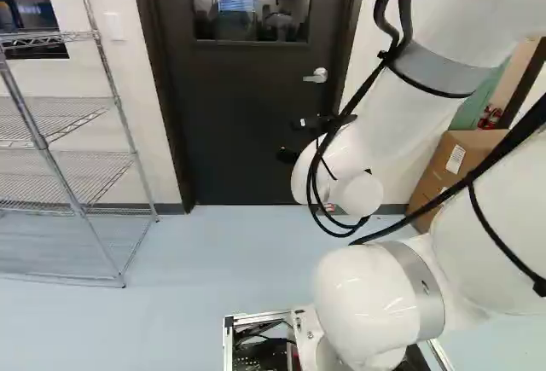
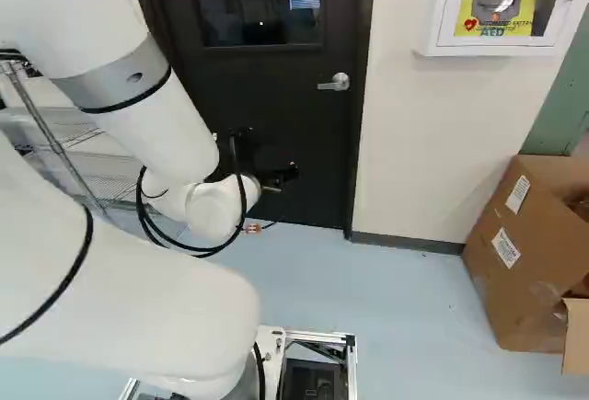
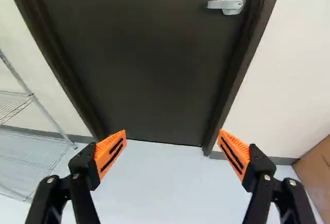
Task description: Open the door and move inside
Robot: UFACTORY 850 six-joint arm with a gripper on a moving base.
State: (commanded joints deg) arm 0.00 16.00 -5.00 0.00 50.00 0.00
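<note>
With the gripper (image 1: 294, 140) open, orange pads (image 3: 111, 152) spread well apart, the silver lever handle (image 3: 227, 3) lies ahead of both, out of contact, mounted near the dark frame (image 3: 242, 59) on the right side of the door (image 3: 144, 64). Door black, shut in its frame, window (image 2: 258, 5) in the upper part, pale blue floor (image 2: 386, 280) at its foot. Farther out: wire shelving (image 1: 115, 102) left of the doorway in the left base view; cardboard box (image 2: 515, 280) and white wall cabinet (image 2: 488, 49) to its right in the right base view.
</note>
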